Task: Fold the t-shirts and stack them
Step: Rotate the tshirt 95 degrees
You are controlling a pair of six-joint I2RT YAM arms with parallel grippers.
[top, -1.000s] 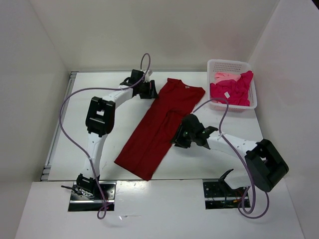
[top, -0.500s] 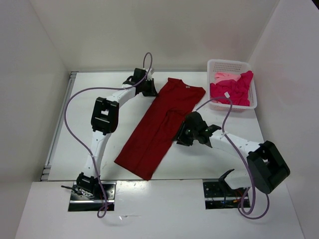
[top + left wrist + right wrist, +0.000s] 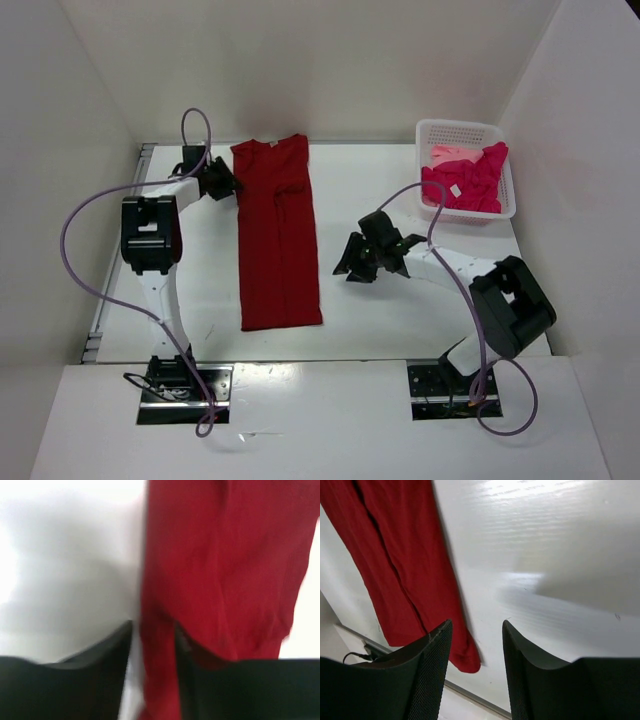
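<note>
Dark red t-shirt point(image 3: 277, 240) lies flat on the bench point(image 3: 390, 310), folded lengthwise into a long narrow strip. Its collar end is at the far side and its hem end toward the arm bases, left of the bench's middle. A crease runs down its length and the far end is a bit wider than the near end. Left gripper point(image 3: 151, 627) sits low at the shirt's left edge near the collar end. The left wrist view is blurred, but the jaws stand part open with a narrow gap; the shirt's edge runs into that gap, and a strip of bare bench shows between the cloth and one finger. Cloth not pinched as far as visible; cannot tell if a finger touches it. Right gripper point(image 3: 476, 626) is to the right of the shirt, apart from it and low over bare bench. Its jaws are part open with only bench surface between them, holding nothing; the fingers point toward the shirt's right edge. White perforated basket point(image 3: 455, 125) is at the far right corner of the bench, well apart from the red shirt. Inside it are a crumpled magenta-pink t-shirt point(image 3: 475, 180) with a small white tag point(image 3: 454, 190), and a pale pink t-shirt point(image 3: 450, 155) bunched at the basket's far left side, touching the magenta one. Both basket shirts are unfolded.
</note>
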